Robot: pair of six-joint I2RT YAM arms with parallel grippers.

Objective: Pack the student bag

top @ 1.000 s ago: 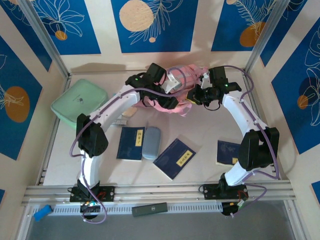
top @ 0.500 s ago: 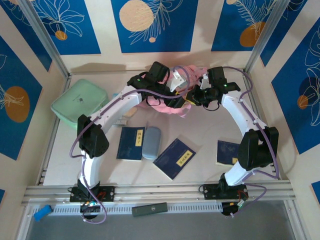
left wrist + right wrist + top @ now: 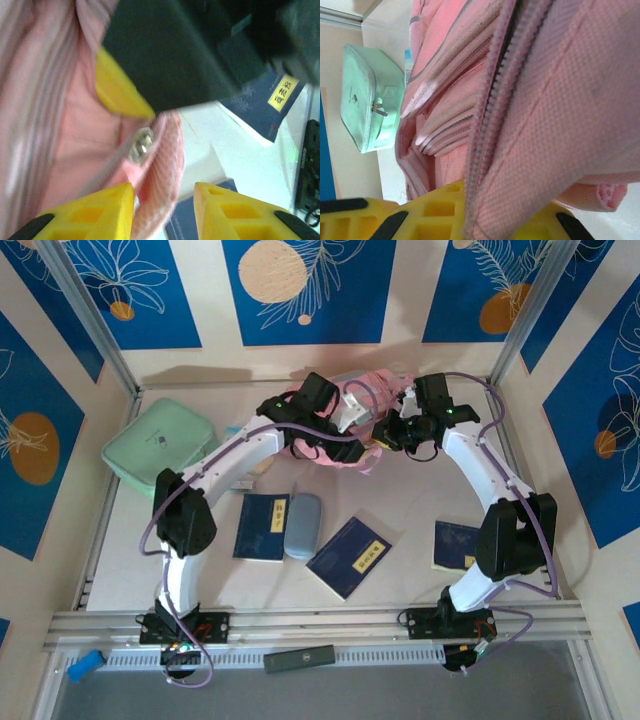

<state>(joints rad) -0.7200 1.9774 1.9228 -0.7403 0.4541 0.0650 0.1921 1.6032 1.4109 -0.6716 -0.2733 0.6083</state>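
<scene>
Soft pink fabric student bag [image 3: 378,378] lies far-centre on the counter [image 3: 400,502], between both arms. Right end effector [image 3: 485,220] pinches its zipped edge; left end effector [image 3: 163,189] (spread) straddles the rim.

The student bag [image 3: 555,100] lies at the far middle of the tabletop [image 3: 400,585], between the left tool [image 3: 164,206] and the right tool [image 3: 480,220], which meet on it close together. A fold of the bag's edge sits between the left tool's parted jaws, and another edge is pinched in the right tool. Well to the left of the left tool lies a square case [image 3: 158,445]. Nearer the arm bases than both tools lie, left to right, a book [image 3: 262,527], a pouch [image 3: 303,525] just beside it, a second book [image 3: 349,556] and a third book [image 3: 455,545].
</scene>
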